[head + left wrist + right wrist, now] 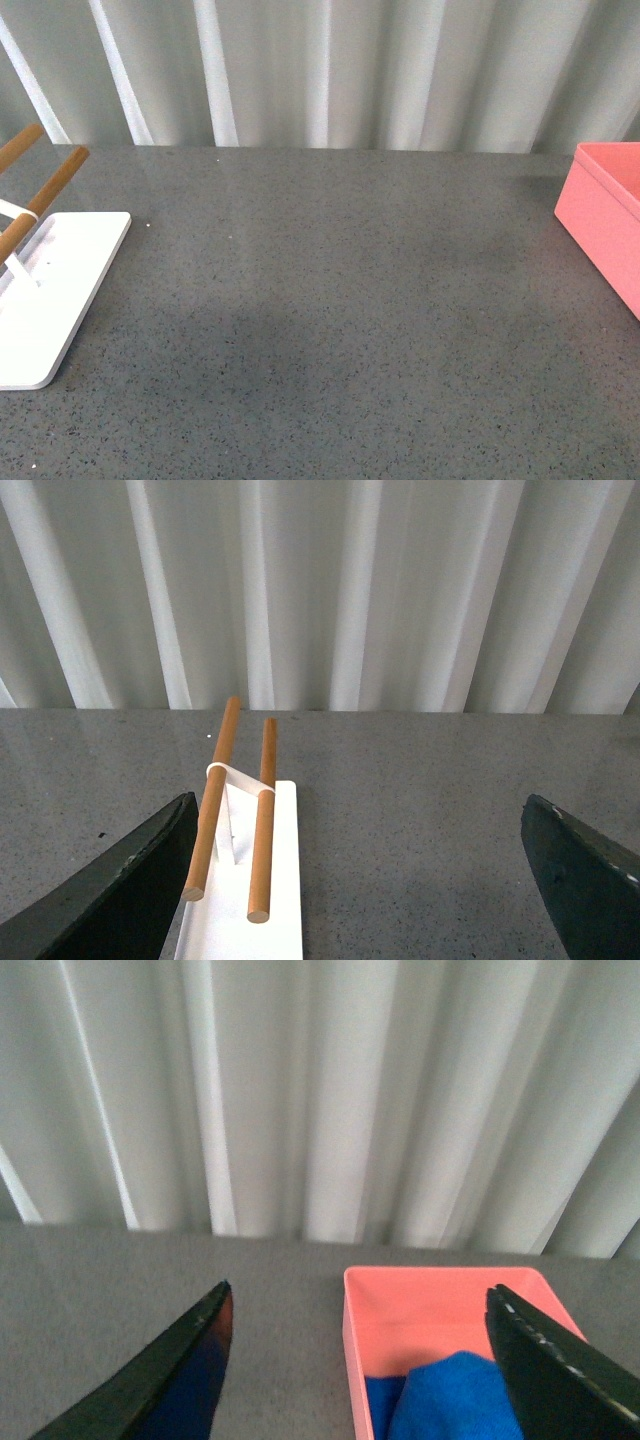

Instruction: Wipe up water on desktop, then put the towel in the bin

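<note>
The dark grey speckled desktop (330, 300) fills the front view, and no water shows on it. The salmon-pink bin (605, 215) stands at its right edge, cut off by the frame. In the right wrist view the blue towel (450, 1395) lies bunched inside the bin (440, 1300). My right gripper (358, 1288) hangs open above the bin's near end with nothing between its fingers. My left gripper (359, 800) is open and empty over the left part of the desktop (420, 830). Neither gripper shows in the front view.
A flat white stand (55, 290) with wooden rods (45, 185) sits at the desktop's left edge. It also lies just ahead of my left gripper, as the stand (270, 880). White pleated curtains (330, 70) hang behind the far edge.
</note>
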Controlling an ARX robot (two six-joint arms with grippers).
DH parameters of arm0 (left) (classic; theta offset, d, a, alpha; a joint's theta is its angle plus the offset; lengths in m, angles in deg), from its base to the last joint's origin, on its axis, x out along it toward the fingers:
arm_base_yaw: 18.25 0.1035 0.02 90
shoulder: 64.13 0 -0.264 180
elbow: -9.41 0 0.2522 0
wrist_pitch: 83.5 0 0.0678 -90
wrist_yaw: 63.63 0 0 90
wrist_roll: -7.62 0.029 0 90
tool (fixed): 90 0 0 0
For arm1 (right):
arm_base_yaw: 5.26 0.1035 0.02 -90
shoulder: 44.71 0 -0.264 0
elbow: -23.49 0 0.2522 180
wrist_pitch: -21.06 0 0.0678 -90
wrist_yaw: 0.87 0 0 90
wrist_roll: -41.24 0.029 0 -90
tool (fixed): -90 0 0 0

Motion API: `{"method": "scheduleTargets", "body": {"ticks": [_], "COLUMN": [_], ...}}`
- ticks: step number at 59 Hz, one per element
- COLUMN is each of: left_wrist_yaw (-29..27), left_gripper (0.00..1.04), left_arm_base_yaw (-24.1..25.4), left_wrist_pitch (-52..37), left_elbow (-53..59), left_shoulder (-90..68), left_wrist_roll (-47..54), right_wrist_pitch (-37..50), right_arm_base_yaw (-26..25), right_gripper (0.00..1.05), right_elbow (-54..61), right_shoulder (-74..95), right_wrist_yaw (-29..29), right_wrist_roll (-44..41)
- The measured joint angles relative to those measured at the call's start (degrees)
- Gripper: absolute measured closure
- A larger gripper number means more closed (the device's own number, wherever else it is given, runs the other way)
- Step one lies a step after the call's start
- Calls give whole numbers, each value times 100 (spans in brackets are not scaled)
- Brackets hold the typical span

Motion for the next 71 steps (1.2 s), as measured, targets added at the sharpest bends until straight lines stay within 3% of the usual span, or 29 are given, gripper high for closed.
{"method": "scheduleTargets", "body": {"ticks": [8, 12, 21, 71], "left_wrist_yaw": [2, 2, 0, 2], "left_gripper": [7, 7, 7, 7], "left_arm_base_yaw": [0, 0, 0, 0], "left_wrist_pitch": [0, 0, 0, 0], "left_elbow": [0, 0, 0, 0], "left_shoulder": [0, 2, 0, 2], "left_wrist_roll": [0, 2, 0, 0], "right_wrist_pitch": [232, 245, 254, -732], "right_arm_base_yaw": [98, 323, 535, 535], "right_gripper": [63, 75, 102, 101], "right_elbow": [577, 826, 1209, 2218], "right_shoulder": [-341, -520, -935, -3106], "right_wrist_yaw": [-109, -466, -492, -520], "right_wrist_roll": [162, 195, 197, 232]}}
